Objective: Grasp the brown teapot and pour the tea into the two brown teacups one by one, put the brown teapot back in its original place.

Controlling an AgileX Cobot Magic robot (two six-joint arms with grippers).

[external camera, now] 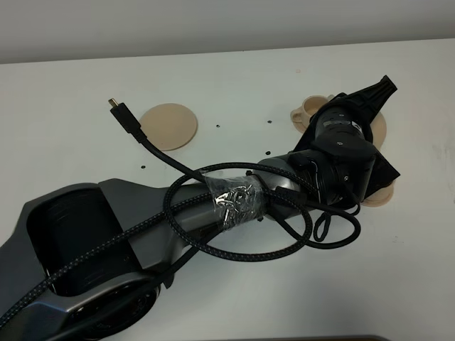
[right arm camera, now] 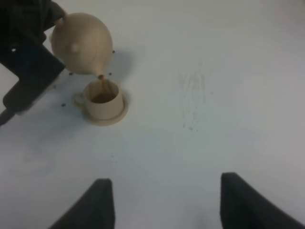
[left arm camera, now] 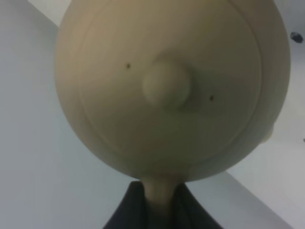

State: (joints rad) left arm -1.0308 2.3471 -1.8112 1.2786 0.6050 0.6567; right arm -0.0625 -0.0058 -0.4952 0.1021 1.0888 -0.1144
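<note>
Mid-pour. Clamped tight w/ left gripper (left arm camera: 159,187) on loop handle (left arm camera: 158,198) of brown teapot (left arm camera: 119,119). Handle pinched between both fingers (left arm camera: 128,212), pot body hanging just beyond fingertips, lid knob (left arm camera: 167,85) facing wrist cam. Gripping by handle prob. to leave spout free and do the tipping by wrist roll.

From right wrist cam: tipped spout-down just above teacup (right arm camera: 102,99), right under left gripper's load. Thin brown stream (right arm camera: 101,81) dropping in, tea showing inside. Held low and close over rim, presumably to avoid splashing table (right arm camera: 200,71). Cup seated on own small saucer (right arm camera: 114,117).

Right gripper (right arm camera: 166,183): fingers wide apart, nothing between, pot & cup both well ahead of it. Prob. parked there so as not to crowd the pour.

From high cam: reaching w/ left arm (external camera: 234,199) across to robot's right side. One tan cup (external camera: 311,108) just beside gripper's wrist. Tan rim (external camera: 378,197), prob. a saucer, peeking out from under arm on opp. side. Can't tell which of the two is getting filled. Big saucer disc (external camera: 168,126), i.e. original place, bare, well apart from left gripper, off to its left, ready for pot's return.

Can't say whether 1st or 2nd pour, w/ other cup's inside hidden. Best to level pot before moving off, else drips.
</note>
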